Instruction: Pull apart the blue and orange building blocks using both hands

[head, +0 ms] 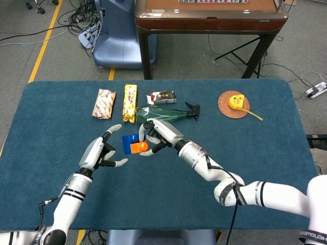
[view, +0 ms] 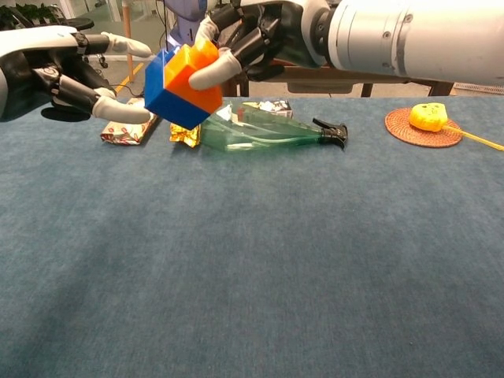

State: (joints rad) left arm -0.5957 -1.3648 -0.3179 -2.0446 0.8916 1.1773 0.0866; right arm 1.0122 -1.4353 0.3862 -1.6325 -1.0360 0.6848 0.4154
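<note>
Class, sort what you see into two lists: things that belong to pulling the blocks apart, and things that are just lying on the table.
Job: blue block, orange block, right hand holding them, left hand.

Lying about: spray bottle, two snack packets, small box, coaster with yellow toy on a stick.

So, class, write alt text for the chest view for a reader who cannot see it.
The right robot hand holds the joined blue and orange building blocks above a blue table, while the open left robot hand reaches toward them. Behind lie a green spray bottle and wrapped snack packets.
</note>
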